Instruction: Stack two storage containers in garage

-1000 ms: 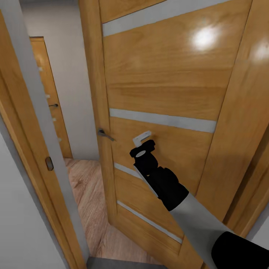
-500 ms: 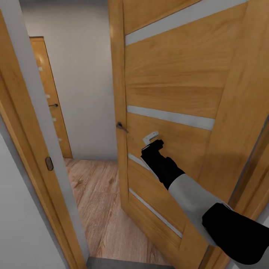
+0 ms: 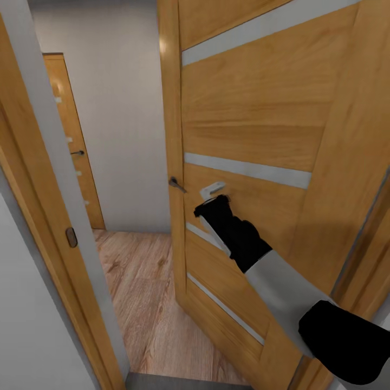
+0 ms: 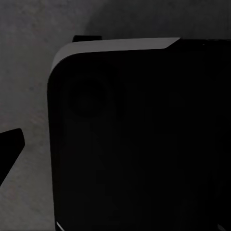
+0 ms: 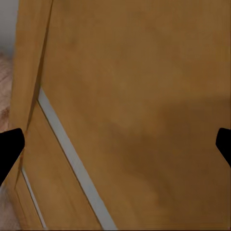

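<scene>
The head view looks through a doorway at a wooden door [image 3: 260, 124] with pale horizontal inlay strips, standing partly swung open. Its metal lever handle [image 3: 176, 184] sticks out at the door's free edge. The right arm reaches forward from the lower right of that view, and the right gripper [image 3: 212, 192] is held short of the door's face to the right of the handle, at the level of the middle pale strip. In the right wrist view the 2 dark fingertips [image 5: 9, 149] stand far apart at opposite edges of the picture, so the gripper is spread wide with nothing between the fingers, facing the door panel close up.

Beyond the door's edge lies a light wood plank floor [image 3: 141, 292], a plain grey-white wall [image 3: 116, 108], and a second wooden door [image 3: 73, 141] with its own small handle further back. The near door frame [image 3: 51, 179] carries a metal strike plate.

The left wrist view shows a dark rounded body [image 4: 139, 139] over a dark grey speckled surface [image 4: 29, 72], with 1 dark fingertip [image 4: 9, 144] at the edge; whether the left gripper is spread or closed cannot be told. The storage containers are not seen from this spot.
</scene>
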